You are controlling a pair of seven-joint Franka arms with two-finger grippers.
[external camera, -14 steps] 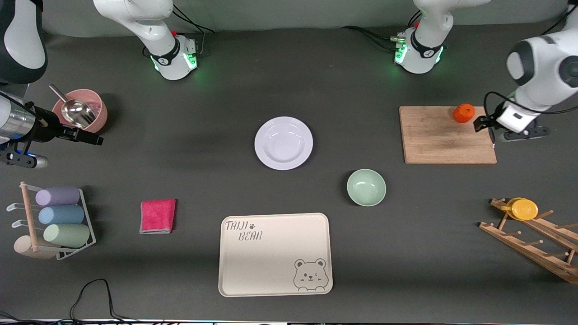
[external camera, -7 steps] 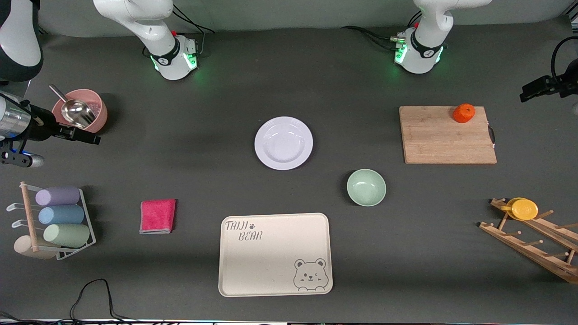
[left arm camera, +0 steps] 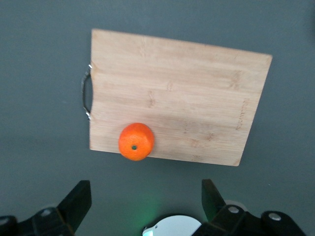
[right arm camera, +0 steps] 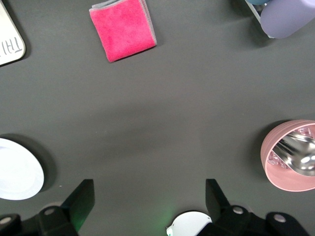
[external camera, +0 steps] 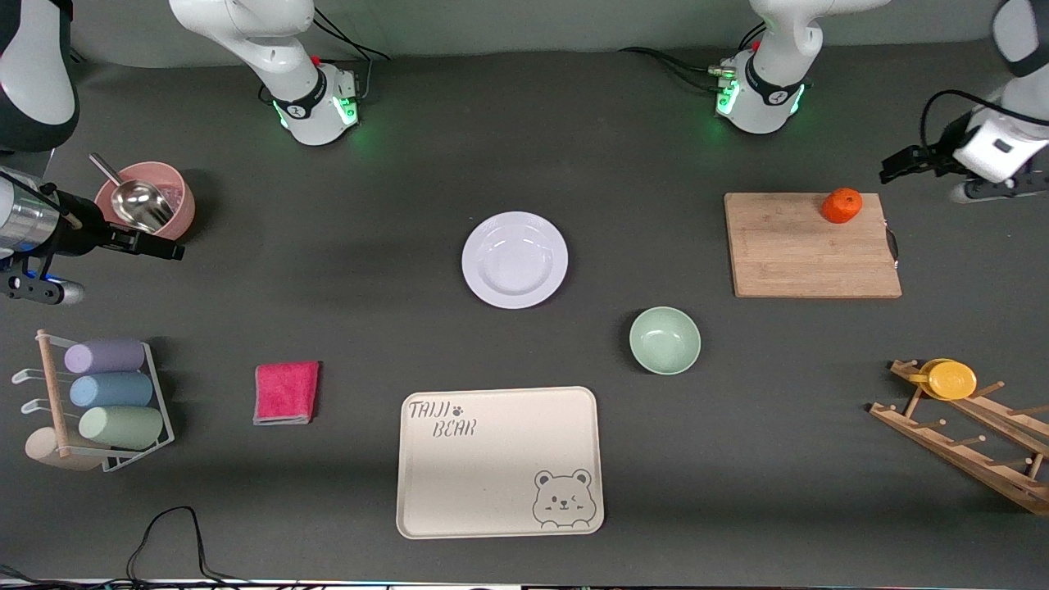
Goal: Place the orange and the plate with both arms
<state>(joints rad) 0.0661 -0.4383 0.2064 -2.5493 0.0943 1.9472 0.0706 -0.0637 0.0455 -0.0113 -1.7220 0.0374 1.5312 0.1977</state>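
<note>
The orange point(external camera: 842, 205) sits on a wooden cutting board point(external camera: 811, 246), at the corner toward the left arm's base. In the left wrist view the orange point(left arm camera: 136, 141) rests near the edge of the board point(left arm camera: 177, 93). My left gripper point(external camera: 895, 170) hangs open and empty in the air just off that corner, and its jaws point(left arm camera: 145, 201) stand wide apart. The lavender-white plate point(external camera: 515, 260) lies alone at mid-table, and its rim point(right arm camera: 17, 169) shows in the right wrist view. My right gripper point(external camera: 168, 250) waits open point(right arm camera: 147, 199) over the table beside a pink bowl.
A pink bowl with a metal scoop point(external camera: 146, 203) stands by the right gripper. A green bowl point(external camera: 665, 340), a beige bear tray point(external camera: 500, 463) and a pink cloth point(external camera: 286, 392) lie nearer the camera. A cup rack point(external camera: 98, 401) and a wooden rack with a yellow disc point(external camera: 951, 381) flank the table.
My left gripper has drawn away from the orange and risen off the board's end, its jaws opening wider. The orange stays in place. The right arm has barely moved.
</note>
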